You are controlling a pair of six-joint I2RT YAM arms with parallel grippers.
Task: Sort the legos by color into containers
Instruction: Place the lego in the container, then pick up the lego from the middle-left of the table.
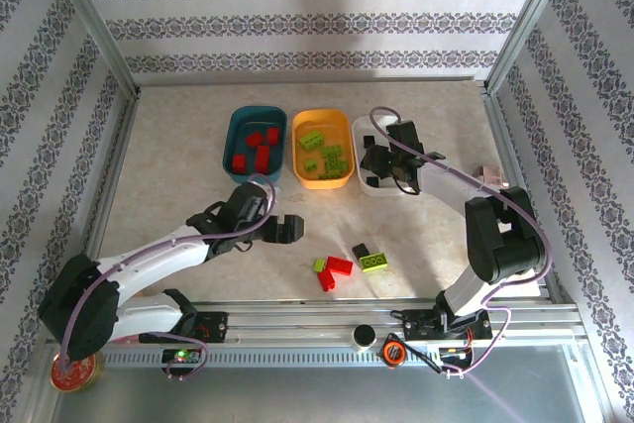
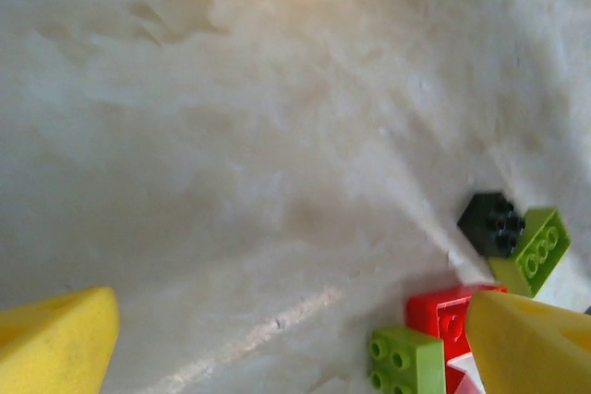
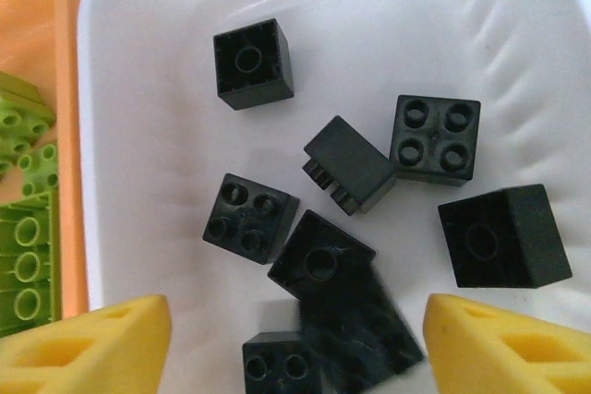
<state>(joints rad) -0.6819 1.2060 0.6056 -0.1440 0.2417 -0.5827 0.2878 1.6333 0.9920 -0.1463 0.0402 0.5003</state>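
Left hand (image 1: 289, 231) hovers wide-spread over bare table (image 1: 178, 146) (loose legos (image 1: 339, 266) just right).

We are seeing a black brick (image 3: 362, 316) blurred between the right gripper's (image 3: 297, 334) pads (image 3: 92, 348); a second black brick (image 3: 277, 366) is running off-frame beneath it.

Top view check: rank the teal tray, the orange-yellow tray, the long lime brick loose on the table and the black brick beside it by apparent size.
1. Teal tray and orange-yellow tray: they look alike, so no ranking between them.
2. Long lime brick.
3. Black brick, which looks slightly smaller than the lime one.
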